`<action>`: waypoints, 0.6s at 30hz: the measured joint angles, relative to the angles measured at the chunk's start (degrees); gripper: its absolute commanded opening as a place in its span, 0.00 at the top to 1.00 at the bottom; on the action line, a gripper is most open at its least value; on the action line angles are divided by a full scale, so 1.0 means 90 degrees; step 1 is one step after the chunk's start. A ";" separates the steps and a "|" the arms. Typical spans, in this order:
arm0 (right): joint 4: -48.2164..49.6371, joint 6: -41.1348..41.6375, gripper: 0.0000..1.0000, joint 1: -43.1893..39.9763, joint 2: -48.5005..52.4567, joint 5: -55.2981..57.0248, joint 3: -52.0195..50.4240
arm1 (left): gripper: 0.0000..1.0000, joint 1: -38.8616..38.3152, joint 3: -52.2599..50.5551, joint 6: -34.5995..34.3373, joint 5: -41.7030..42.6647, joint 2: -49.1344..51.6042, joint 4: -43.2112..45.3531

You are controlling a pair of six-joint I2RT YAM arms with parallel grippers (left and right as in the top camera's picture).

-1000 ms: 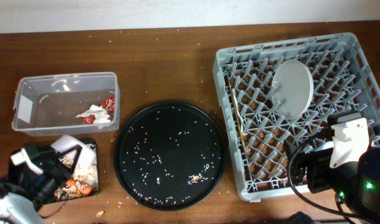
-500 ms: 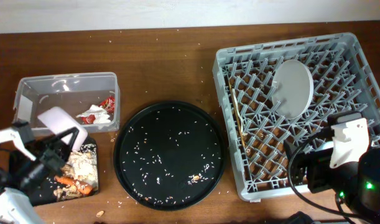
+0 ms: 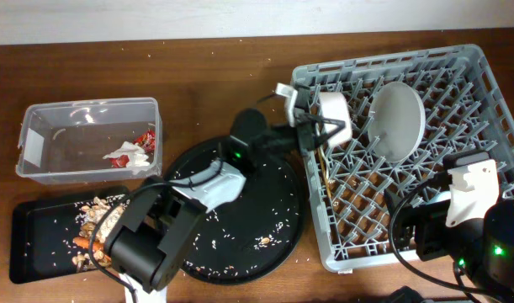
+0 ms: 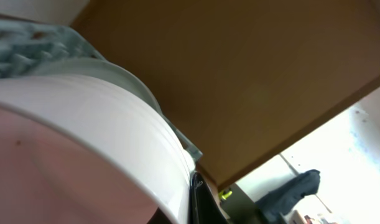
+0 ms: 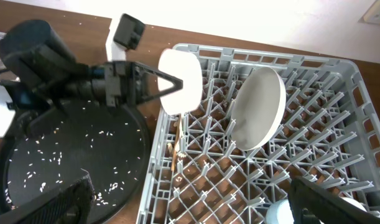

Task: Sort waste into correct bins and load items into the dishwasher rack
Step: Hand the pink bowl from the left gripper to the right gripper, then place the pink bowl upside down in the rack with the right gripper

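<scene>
My left fingers (image 3: 331, 128) are clenched on the white bowl (image 3: 333, 106), one on each side of its rim. They hold it tipped on edge above the far left corner of the rack (image 3: 484, 101). Seen from my left wrist, the bowl's smooth glossy wall fills the lower left of the view. Just right of the bowl the round pale plate (image 3: 397, 118) stands upright between the pegs, close but apart from it. Thin wooden chopsticks (image 3: 325, 164) lie in the rack's grid below the bowl. The rack is grey plastic, square, with an open lattice floor and rows of upright pegs.

My left arm reaches across the round black tray (image 3: 273, 244), which sits just left of the rack and is sprinkled with pale grains (image 3: 210, 215).

At the far left the clear tub (image 3: 46, 160) holds the red crinkly wrapper (image 3: 145, 139) and the crumpled white tissue (image 3: 124, 156). Nearer, beside it, the flat black tray (image 3: 29, 252) carries brownish scraps (image 3: 101, 215) and an orange carrot piece (image 3: 82, 242).

My right fingers (image 5: 190, 205) are released and spread wide, showing only as dark edges at the bottom corners of my right wrist view. They hang over the near right part of the rack.

The wooden surface (image 3: 223, 93) is dark brown and dotted with small crumbs.
</scene>
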 measured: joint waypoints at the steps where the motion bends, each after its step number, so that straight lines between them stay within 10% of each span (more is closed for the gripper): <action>1: -0.0002 0.0000 0.01 0.0000 0.0000 0.0002 0.0000 | 1.00 -0.0277 0.0000 -0.0051 -0.0182 0.0000 0.0039; 3: -0.0005 0.0002 0.01 0.0000 0.0000 0.0000 0.0000 | 0.89 -0.0610 0.0000 -0.0075 -0.0423 0.0056 0.0046; 9: -0.0005 0.0005 0.01 0.0000 0.0000 0.0000 0.0000 | 0.02 -0.0576 0.0002 -0.0245 -0.0593 0.0583 0.0075; 18: -0.0002 0.0002 0.01 0.0000 0.0000 0.0000 0.0000 | 0.20 0.0342 0.0459 -0.0420 0.0520 0.0561 -0.0146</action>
